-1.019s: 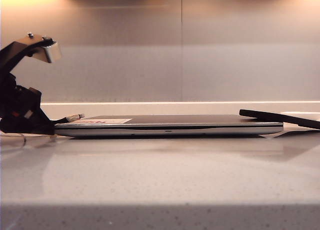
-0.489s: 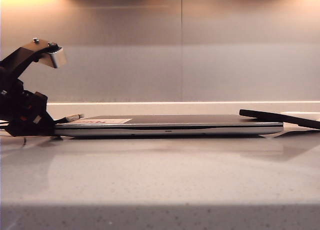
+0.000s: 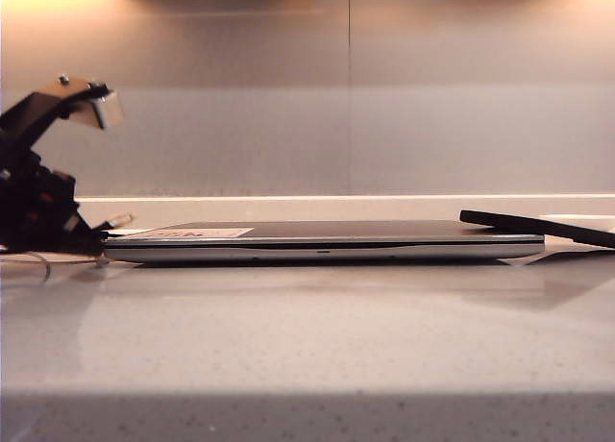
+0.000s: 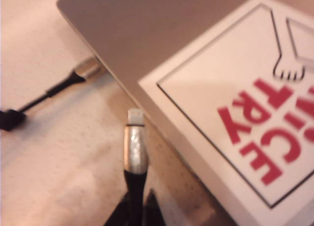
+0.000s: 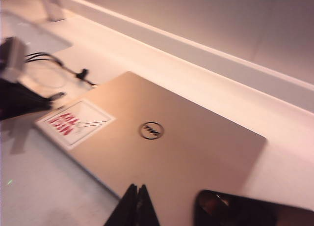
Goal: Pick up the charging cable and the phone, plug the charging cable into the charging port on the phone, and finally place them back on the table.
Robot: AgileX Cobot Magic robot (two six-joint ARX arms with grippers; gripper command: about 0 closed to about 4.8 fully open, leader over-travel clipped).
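Your left gripper (image 4: pixel 136 212), at the far left of the exterior view, has its jaws clamped on the charging cable (image 4: pixel 135 152) just behind the plug, beside the laptop (image 3: pixel 327 240). Your right gripper (image 5: pixel 137 206) is closed and empty near the phone (image 3: pixel 538 228), which lies at the right, propped on the laptop above the desk (image 3: pixel 307 336). The cable grasp looks done; next, lift it and have the right take the phone.
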